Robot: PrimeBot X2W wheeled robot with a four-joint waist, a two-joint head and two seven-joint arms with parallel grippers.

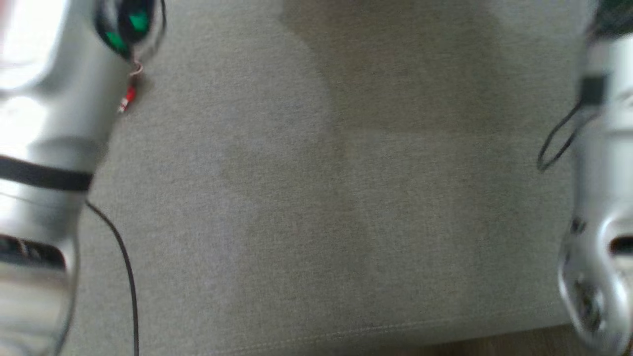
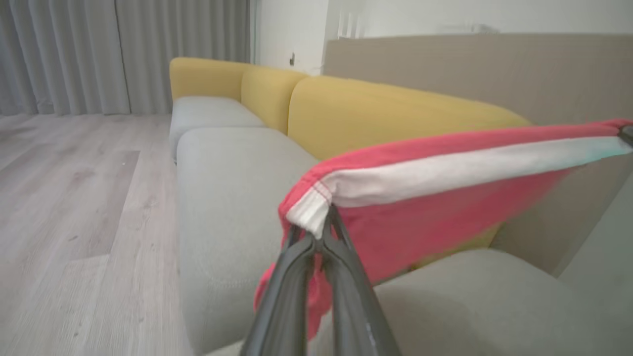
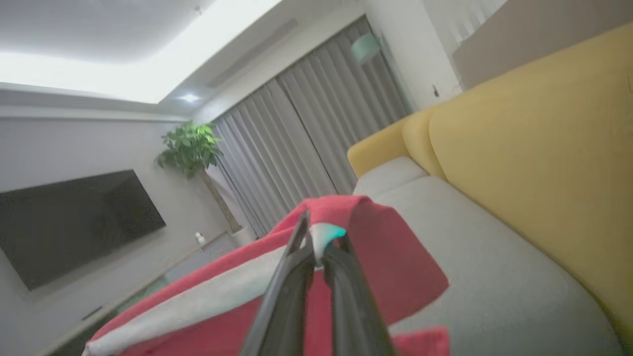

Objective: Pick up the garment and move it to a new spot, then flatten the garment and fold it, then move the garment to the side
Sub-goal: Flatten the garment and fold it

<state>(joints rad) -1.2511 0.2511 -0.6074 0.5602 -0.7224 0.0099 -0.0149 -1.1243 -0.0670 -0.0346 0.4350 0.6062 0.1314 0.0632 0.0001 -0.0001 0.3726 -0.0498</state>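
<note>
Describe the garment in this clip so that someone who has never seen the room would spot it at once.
Start at the long sofa with grey seats and yellow backs. Above its seat, the garment hangs stretched between the left fingers and the right fingers. Its bright red cloth, with a white ribbed band along the top edge, sets it apart from the plain sofa.

A long sofa [image 2: 222, 198] has grey seat cushions and yellow back cushions [image 2: 376, 113]. Beyond the sofa's far end hang grey pleated curtains [image 2: 99, 54]. A pale wooden floor [image 2: 64, 212] runs along the sofa's front. Behind the sofa's back stands a beige panel [image 2: 470, 64]. Across the room from the sofa a dark television [image 3: 74, 222] hangs on the wall, with a leafy potted plant [image 3: 190, 146] between it and the curtains. A bright recessed ceiling light [image 3: 123, 74] glows overhead. Seen from above, the sofa's seat fabric has a stitched seam [image 1: 395, 326] near its front edge.
</note>
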